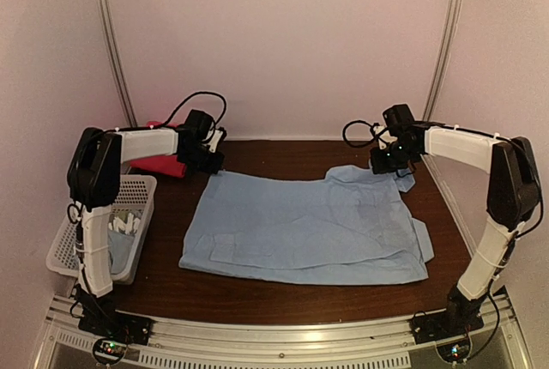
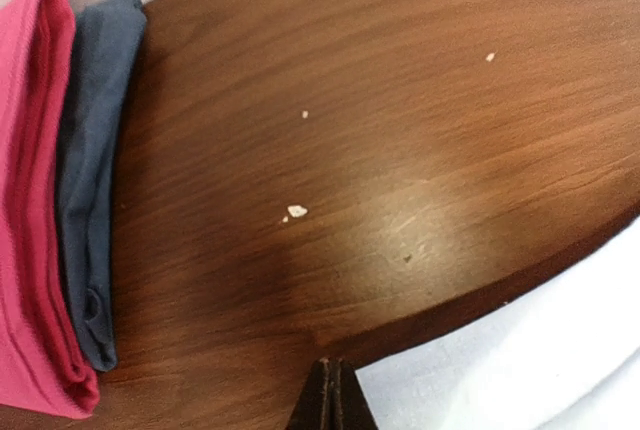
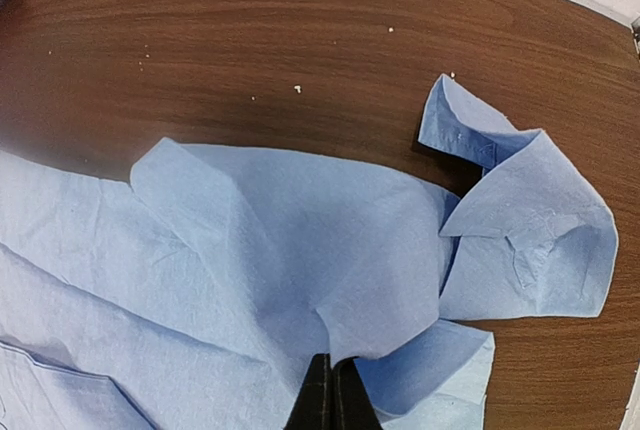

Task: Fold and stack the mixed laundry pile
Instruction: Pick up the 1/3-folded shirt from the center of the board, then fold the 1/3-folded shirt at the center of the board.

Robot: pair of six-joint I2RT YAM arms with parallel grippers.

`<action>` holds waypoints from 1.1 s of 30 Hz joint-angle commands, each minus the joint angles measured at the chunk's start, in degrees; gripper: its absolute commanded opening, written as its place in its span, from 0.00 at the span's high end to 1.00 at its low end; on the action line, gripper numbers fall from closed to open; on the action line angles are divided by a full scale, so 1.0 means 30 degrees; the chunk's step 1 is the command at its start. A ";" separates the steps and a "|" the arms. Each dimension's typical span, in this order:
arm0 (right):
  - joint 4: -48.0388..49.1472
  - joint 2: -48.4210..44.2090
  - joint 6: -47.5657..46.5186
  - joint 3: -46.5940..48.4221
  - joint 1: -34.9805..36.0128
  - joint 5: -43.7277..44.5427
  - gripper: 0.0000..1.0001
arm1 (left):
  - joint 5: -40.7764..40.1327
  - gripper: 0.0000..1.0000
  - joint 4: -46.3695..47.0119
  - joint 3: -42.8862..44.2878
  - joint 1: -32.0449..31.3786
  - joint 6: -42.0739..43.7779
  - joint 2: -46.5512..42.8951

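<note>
The white perforated basket (image 1: 144, 193) stands at the left edge of the table (image 1: 283, 159), beside the left arm's base. It holds crumpled cloth: a light blue garment (image 1: 120, 251) low in the near half and, beyond it, a patch of white and dark print (image 1: 129, 223). What kind of garment each one is cannot be made out from above, and the arm's forearm crosses over part of the basket.

The large light blue shirt (image 1: 309, 227) lies spread almost flat across the middle of the table, well apart from the basket, with shallow creases and its near edge running roughly parallel to the arms' rail.

The left gripper (image 1: 206, 161) sits at the shirt's far left corner. In the left wrist view its fingers are pressed together with no gap, and the shirt's pale edge (image 2: 520, 350) comes right up to the tips. Whether any cloth is caught between them does not show.

The right gripper (image 1: 388, 163) is at the far right corner. In the right wrist view its fingers are closed tight on a fold of the shirt (image 3: 250, 250), and the fabric draws up to a peak at the tips. A loose folded flap (image 3: 530, 230) lies on the wood just to the right.

Behind the left gripper, against the back wall, a folded magenta cloth (image 2: 25, 200) lies side by side with a folded dark blue cloth (image 2: 90, 170), the two touching along their length.
</note>
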 commanded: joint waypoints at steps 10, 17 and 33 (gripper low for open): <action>-0.0601 -0.3246 -0.0105 -0.1374 0.0163 -0.0147 1.00 | 0.1117 1.00 0.3101 -0.4967 -0.0362 0.0228 -0.5278; -0.0780 -0.5247 0.0296 -0.3578 0.0423 -0.0659 1.00 | 0.0663 1.00 0.3766 -0.7904 -0.0761 0.0079 -0.7216; -0.1866 -0.8630 0.2226 -0.7855 0.2082 -0.0166 1.00 | -0.3345 1.00 0.2271 -1.1549 -0.2000 -0.0445 -1.0280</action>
